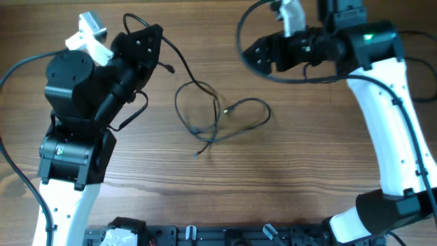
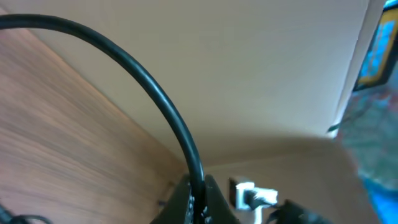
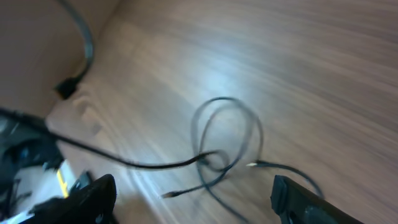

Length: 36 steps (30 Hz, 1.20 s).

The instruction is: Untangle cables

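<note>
Cables point(image 1: 218, 117): thin, black, tangled in loose loops in the middle of the counter point(image 1: 307, 178), on the bare wood. Two main loops side by side, left one taller, right one wider, crossing where they meet. Short tail with a small plug end poking out toward the near side. One strand leading far-left out of the tangle, up toward the left gripper point(image 1: 153, 33). Second small plug end just right of that arm, apart from the loops. Same loops blurred in the right wrist view, with one strand stretched in a long line off to the left.

Left gripper: raised over the far-left part of the counter, pointing far-right, jaws together. Hold on the thin strand: yes, between the fingers. Left wrist view tilted up at a pale wall point(image 2: 249, 74), crossed by the black cable held in the fingers.

Right gripper point(image 1: 247, 56): at the far side, right of the tangle and well apart from it, pointing left, jaws wide apart, nothing between them. Both fingers point(image 3: 81, 199) at the bottom corners of the right wrist view, loops beyond.

Black rail point(image 1: 205, 236) along the near edge, details too small to make out.
</note>
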Motion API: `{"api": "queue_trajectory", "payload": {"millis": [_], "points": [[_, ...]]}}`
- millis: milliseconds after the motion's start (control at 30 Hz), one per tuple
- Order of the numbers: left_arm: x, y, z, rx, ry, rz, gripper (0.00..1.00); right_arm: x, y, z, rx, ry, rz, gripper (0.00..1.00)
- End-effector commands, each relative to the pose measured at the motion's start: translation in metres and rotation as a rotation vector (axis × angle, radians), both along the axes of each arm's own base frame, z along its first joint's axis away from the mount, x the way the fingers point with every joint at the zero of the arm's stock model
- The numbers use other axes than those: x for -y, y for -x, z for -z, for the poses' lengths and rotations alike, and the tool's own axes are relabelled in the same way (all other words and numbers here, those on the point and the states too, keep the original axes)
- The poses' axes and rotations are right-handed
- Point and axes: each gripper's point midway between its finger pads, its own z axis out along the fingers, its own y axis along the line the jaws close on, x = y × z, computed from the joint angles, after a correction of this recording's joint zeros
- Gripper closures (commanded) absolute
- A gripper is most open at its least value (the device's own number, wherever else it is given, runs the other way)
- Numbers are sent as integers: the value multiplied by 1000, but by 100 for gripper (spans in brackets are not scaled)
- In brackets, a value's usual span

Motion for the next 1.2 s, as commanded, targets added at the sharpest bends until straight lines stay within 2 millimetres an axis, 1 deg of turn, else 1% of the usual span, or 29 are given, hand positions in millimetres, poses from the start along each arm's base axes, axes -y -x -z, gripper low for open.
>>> {"api": "queue_trajectory", "payload": {"millis": [0, 100, 133, 233, 333, 400, 500, 567, 633, 667, 700, 733, 767, 800, 867, 933, 967, 1000, 1033, 1067, 1100, 1133, 1167], "points": [[-8, 0, -23, -23, 239, -57, 96, -23, 16, -2, -5, -51, -111, 18], [-32, -9, -28, -24, 349, -213, 96, -33, 24, -4, -2, -64, -155, 18], [-36, -10, -28, -31, 381, -238, 96, -38, 27, -3, 11, -60, -181, 18], [-42, -11, -35, -17, 448, -272, 96, -50, 37, -3, 58, -46, -257, 18], [-42, -10, -53, 50, 471, -253, 96, -66, 45, -3, 145, -36, -372, 18], [-38, -8, -58, 61, 481, -226, 96, -79, 41, 0, 214, -37, -416, 18], [-31, -6, -58, 40, 504, -185, 96, -90, 25, 7, 273, -53, -421, 19], [-30, -6, -58, 34, 516, -180, 96, -96, 16, 14, 285, -59, -422, 21], [-30, -6, -56, 26, 514, -178, 96, -104, 11, 21, 292, -61, -432, 29], [-28, -5, -56, 23, 513, -169, 96, -108, 8, 24, 297, -62, -435, 35], [-27, -5, -54, 14, 510, -162, 96, -112, 0, 26, 291, -74, -413, 48], [-27, -5, -50, -1, 505, -166, 96, -113, -3, 27, 274, -81, -391, 60], [-27, -6, -43, -26, 498, -174, 96, -114, -4, 26, 258, -92, -372, 83], [-28, -7, -33, -62, 484, -192, 95, -113, -6, 26, 243, -91, -348, 96], [-38, -9, 0, -156, 409, -278, 87, -102, -14, 29, 187, -46, -228, 96], [-53, -11, 42, -276, 303, -388, 67, -88, -13, 26, 168, 6, -147, 96], [-59, -11, 67, -351, 237, -432, 59, -78, -12, 22, 157, 36, -92, 96], [-59, -12, 103, -453, 102, -430, 48, -65, -10, 17, 142, 69, -18, 96], [-58, -13, 118, -497, 50, -418, 44, -60, -8, 15, 136, 81, 8, 96], [-54, -13, 145, -577, -51, -383, 39, -53, -6, 11, 119, 89, 59, 96], [-48, -11, 173, -660, -143, -334, 37, -47, -6, 9, 111, 95, 102, 96], [-40, -10, 193, -717, -209, -266, 37, -44, -7, 7, 115, 101, 126, 96], [-29, -10, 215, -762, -291, -155, 38, -40, -9, 4, 127, 110, 152, 96]]}}
